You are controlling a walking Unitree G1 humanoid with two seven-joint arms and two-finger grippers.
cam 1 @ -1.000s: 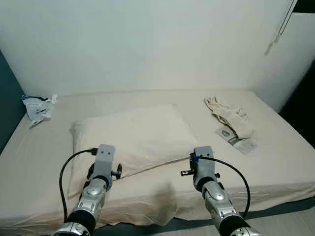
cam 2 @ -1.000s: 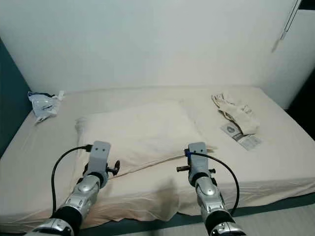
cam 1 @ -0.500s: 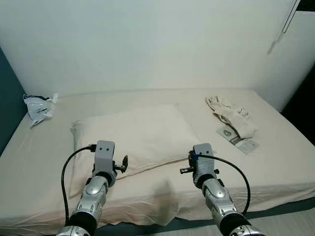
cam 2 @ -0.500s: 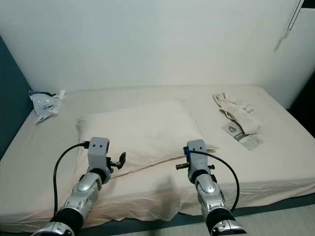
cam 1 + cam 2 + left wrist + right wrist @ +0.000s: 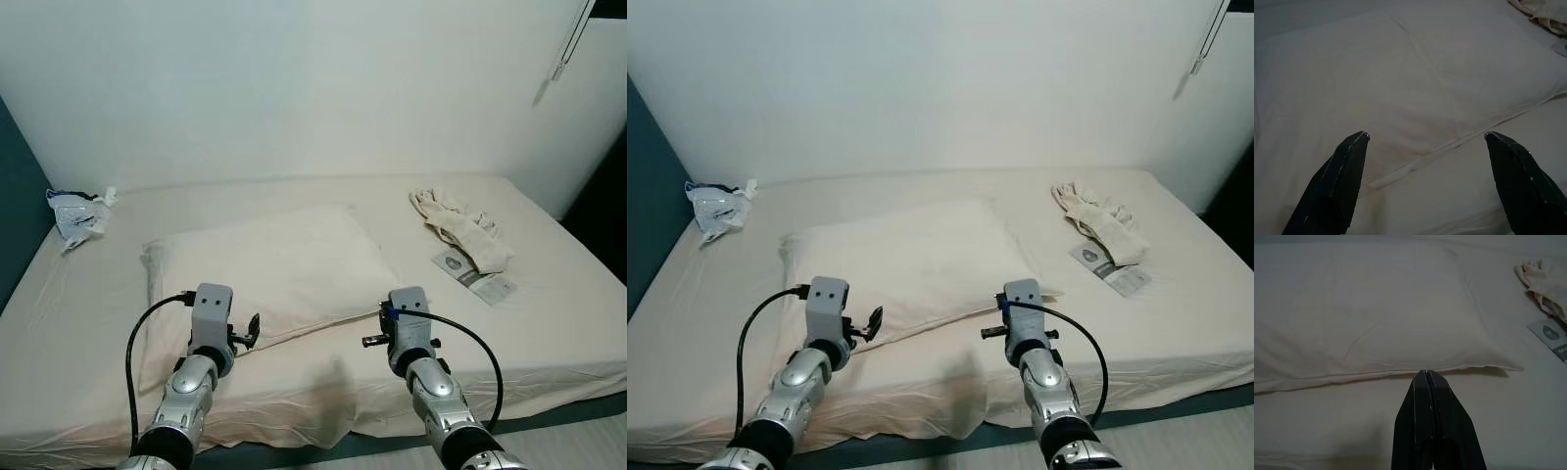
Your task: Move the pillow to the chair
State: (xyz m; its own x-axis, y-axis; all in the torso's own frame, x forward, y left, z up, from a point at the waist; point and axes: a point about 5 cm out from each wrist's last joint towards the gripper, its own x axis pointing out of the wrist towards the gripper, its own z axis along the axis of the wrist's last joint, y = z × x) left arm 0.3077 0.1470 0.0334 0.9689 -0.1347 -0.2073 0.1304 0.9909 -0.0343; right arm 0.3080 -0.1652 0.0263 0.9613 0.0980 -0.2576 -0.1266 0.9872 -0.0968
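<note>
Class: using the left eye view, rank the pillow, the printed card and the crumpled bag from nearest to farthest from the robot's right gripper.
1. Pillow: just ahead of the right gripper, whose jaws are closed.
2. Printed card: on the bed's right side.
3. Crumpled bag: far left corner.

- The 2 head views look forward and down at the bed [image 5: 549,323] from its near edge.
- Each wrist view looks along its own fingers, close above the pillow [image 5: 1400,83].
- All 4 views share the pillow's near edge.
</note>
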